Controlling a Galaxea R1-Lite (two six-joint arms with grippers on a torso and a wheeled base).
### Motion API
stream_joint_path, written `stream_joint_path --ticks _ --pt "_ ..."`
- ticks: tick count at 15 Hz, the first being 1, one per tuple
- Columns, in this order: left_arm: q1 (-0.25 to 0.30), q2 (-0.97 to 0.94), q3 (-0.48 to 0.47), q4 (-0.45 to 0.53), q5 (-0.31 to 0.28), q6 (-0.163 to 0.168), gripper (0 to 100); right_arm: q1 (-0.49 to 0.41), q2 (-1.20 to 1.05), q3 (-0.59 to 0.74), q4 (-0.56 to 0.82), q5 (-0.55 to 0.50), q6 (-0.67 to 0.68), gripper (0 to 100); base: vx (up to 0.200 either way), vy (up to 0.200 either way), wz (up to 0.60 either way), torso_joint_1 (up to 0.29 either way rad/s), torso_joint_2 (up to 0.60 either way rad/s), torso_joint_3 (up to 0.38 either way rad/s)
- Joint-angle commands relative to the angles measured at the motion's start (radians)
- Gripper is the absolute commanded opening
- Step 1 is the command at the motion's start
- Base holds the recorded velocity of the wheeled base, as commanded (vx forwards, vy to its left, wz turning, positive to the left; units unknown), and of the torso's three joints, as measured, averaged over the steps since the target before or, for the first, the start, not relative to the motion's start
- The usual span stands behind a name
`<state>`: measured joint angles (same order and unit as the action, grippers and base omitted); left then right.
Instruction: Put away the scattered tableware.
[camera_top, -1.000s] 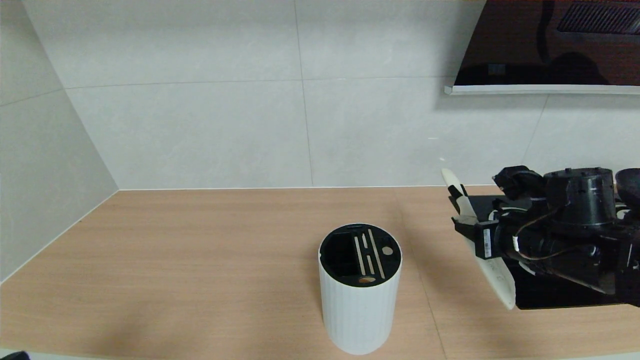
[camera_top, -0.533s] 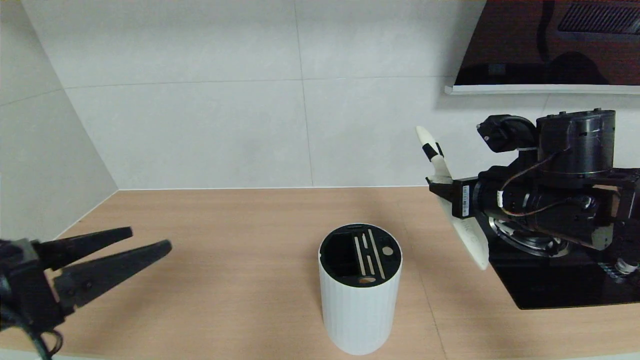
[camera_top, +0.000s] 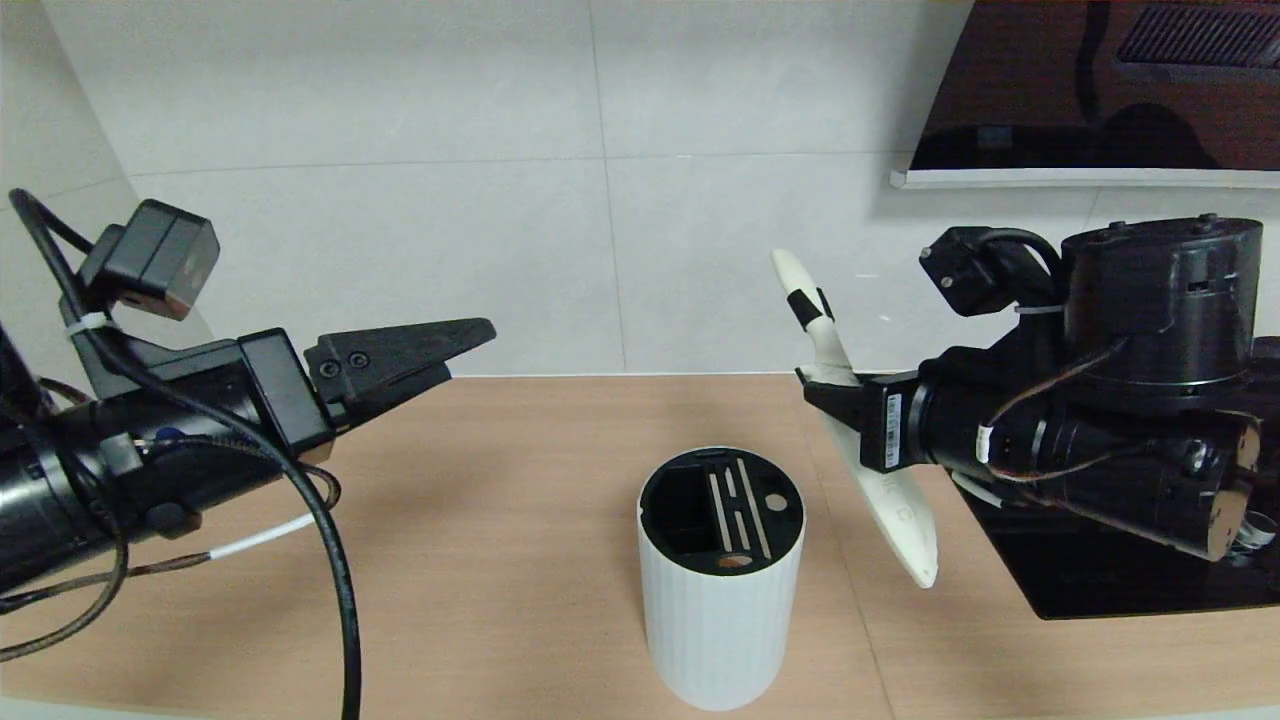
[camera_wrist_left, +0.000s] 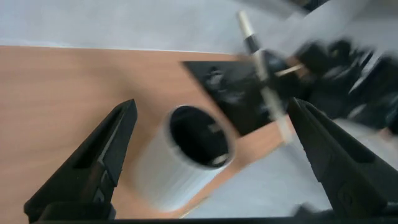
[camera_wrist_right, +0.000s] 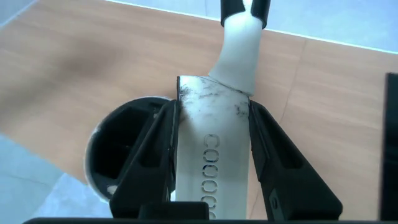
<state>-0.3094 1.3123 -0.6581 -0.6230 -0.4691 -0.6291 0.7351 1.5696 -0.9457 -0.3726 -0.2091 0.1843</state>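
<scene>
White and smooth, the long flat knife (camera_top: 893, 505) with a rounded handle and one black band is pinched in the black right claw (camera_top: 835, 395). The claw's two fingers squeeze the blade close to the handle. The knife hangs in the air, tilted, pointy end down and handle up. It is just to the right of the tall round white holder (camera_top: 718, 610) and not touching it. That holder has ribbed sides and a black top with thin slots and one big hole. It stands on the light brown wooden counter (camera_top: 480, 560). The black left claw (camera_top: 455, 352) is in the air left of the holder, its two pointy fingers spread wide. A shiny flat black stove top (camera_top: 1100, 580) lies under the right arm.
</scene>
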Motion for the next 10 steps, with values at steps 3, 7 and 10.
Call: stream_joint_path --ticks 3,7,10 --pt "-0.111 0.045 0.003 -0.07 0.0 -0.118 100 0.093 -0.01 0.002 0.0 -0.004 0.032 0 0.0 0.0 0.0 0.0 0.0 0.0" --pt "-0.157 0.108 0.017 -0.161 0.004 -0.173 100 0.164 -0.005 0.015 -0.006 -0.01 0.046 0 0.0 0.0 0.0 0.0 0.0 0.0" --pt "-0.198 0.139 0.02 -0.185 0.007 -0.225 100 0.213 -0.005 0.018 -0.008 -0.009 0.066 0 0.0 0.0 0.0 0.0 0.0 0.0"
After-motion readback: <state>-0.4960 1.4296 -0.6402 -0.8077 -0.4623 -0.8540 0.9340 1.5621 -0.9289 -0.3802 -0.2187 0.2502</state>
